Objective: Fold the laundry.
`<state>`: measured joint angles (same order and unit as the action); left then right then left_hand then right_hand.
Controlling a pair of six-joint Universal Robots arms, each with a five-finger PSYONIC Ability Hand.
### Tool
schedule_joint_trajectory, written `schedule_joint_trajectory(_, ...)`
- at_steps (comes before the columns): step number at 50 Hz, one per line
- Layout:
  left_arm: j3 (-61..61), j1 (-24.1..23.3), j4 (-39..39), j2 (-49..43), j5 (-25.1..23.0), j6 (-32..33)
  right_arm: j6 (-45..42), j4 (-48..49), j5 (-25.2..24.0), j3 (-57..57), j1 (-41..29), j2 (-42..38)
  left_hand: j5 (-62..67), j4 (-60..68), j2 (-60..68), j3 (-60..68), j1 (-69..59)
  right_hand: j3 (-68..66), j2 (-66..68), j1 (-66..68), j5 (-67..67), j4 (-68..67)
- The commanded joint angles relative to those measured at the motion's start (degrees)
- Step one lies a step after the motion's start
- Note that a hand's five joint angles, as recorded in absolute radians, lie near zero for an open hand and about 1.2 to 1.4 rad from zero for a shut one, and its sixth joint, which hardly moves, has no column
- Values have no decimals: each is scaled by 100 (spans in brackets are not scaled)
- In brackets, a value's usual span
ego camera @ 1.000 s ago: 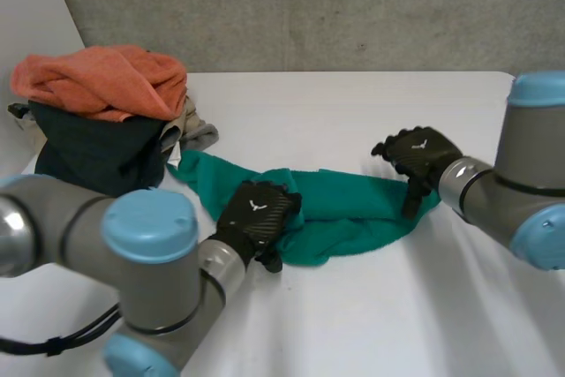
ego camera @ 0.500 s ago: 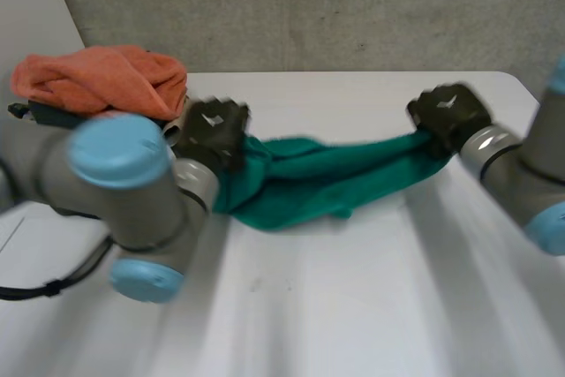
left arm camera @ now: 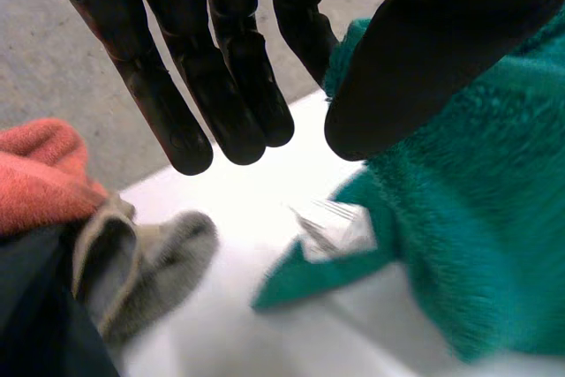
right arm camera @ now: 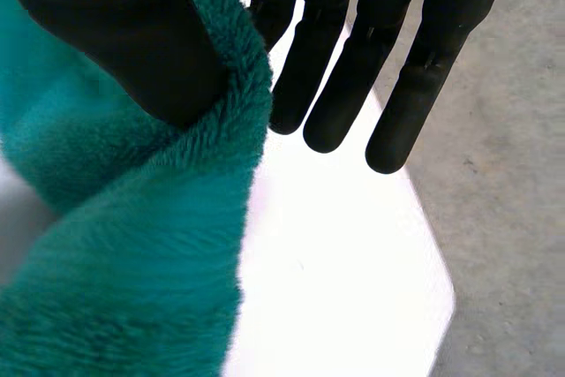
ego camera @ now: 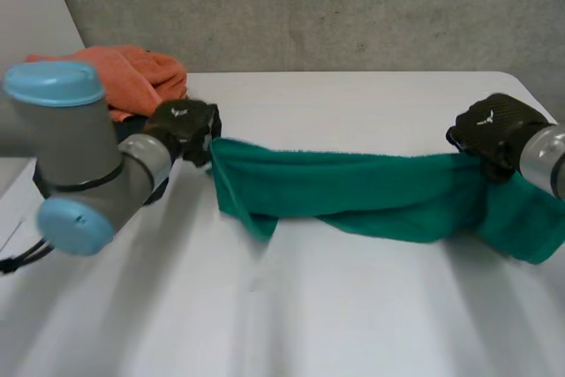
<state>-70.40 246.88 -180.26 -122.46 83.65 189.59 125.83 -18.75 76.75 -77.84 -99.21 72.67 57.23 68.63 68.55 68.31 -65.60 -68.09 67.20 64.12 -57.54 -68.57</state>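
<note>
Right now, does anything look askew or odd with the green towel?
Yes. The green towel stretches bunched and twisted between the left hand and right hand, not spread flat; its right end droops past the right hand.

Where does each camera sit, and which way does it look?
Head view: behind the arms, looking down on the white table; left arm, right arm, left robot hand, right robot hand show.
Left wrist view: on that wrist, looking along the palm; own fingers, thumb show.
Right wrist view: likewise, right wrist.
Shared: all show the green towel.
</note>
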Motion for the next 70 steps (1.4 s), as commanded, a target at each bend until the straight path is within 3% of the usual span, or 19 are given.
schedule_joint_trajectory(1, 1932, 9, -1185, -692, 239, 587, 380, 1706, 841, 1148, -275, -675, 1277, 1137, 1145, 1169, -1440, -1191, 1280, 1588, -1246, -1143)
schedule_joint_trajectory(7, 2276, -44, -3248, -403, 362, 614, 1311, 4552, 1053, 1184, -442, -631, 1277, 1137, 1145, 1169, -1440, -1191, 1280, 1588, -1246, -1143)
schedule_joint_trajectory(9, 2267, -44, -3550, -271, 406, 614, 1583, 5394, 1088, 992, -477, -596, 1277, 1137, 1145, 1169, -1440, -1191, 1280, 1588, -1246, -1143)
schedule_joint_trajectory(12, 2215, -53, -3526, -156, 433, 614, 1725, 5777, 1079, 762, -495, -482, 1277, 1137, 1145, 1169, -1440, -1191, 1280, 1588, -1246, -1143)
schedule_joint_trajectory(21, 889, -105, -2753, -68, 450, 596, 1787, 4644, 1018, -406, -749, -253, 1277, 1137, 1145, 1169, -1440, -1191, 1280, 1588, -1246, -1143)
schedule_joint_trajectory(26, -191, -333, -1805, -111, 459, 115, 1796, 4520, 921, -916, -872, -61, -4311, -4451, -4443, -4419, 4148, -1191, 1280, 1588, -1246, -1143)
schedule_joint_trajectory(30, -474, -492, -1303, -173, 459, -753, 1813, 4520, 754, -1110, -925, 344, -5497, -5638, -5629, -5606, 5335, -1191, 1280, 1588, -1246, -1143)
schedule_joint_trajectory(38, -300, -536, -1038, -576, 354, -2600, 1910, 4441, 552, -1049, -1382, 1275, -5432, -5573, -5565, -5541, 5270, -1191, 1280, 1588, -1246, -1143)
schedule_joint_trajectory(47, 114, -834, -906, -1017, -287, -3297, 1927, 4274, 613, -1031, -1952, 2277, -5398, -5539, -5531, -5507, 5236, -1191, 1280, 1588, -1246, -1143)
schedule_joint_trajectory(52, 149, -1151, -880, -1087, -630, -3867, 1927, 4248, 622, -1101, -2269, 2410, -5382, -5522, -5514, -5490, 5219, -1191, 1280, 1588, -1246, -1143)
schedule_joint_trajectory(66, 676, -1327, -897, -1702, -596, -4035, 2348, 4011, 903, -1093, -2560, 2603, -5348, -5488, -5480, -5457, 5186, -1191, 1280, 1588, -1246, -1143)
schedule_joint_trajectory(70, 615, -1414, -853, -1685, -666, -4062, 2498, 3975, 903, -1031, -2516, 2656, -4663, -4803, -4795, -4772, 4501, -1191, 1280, 1588, -1246, -1143)
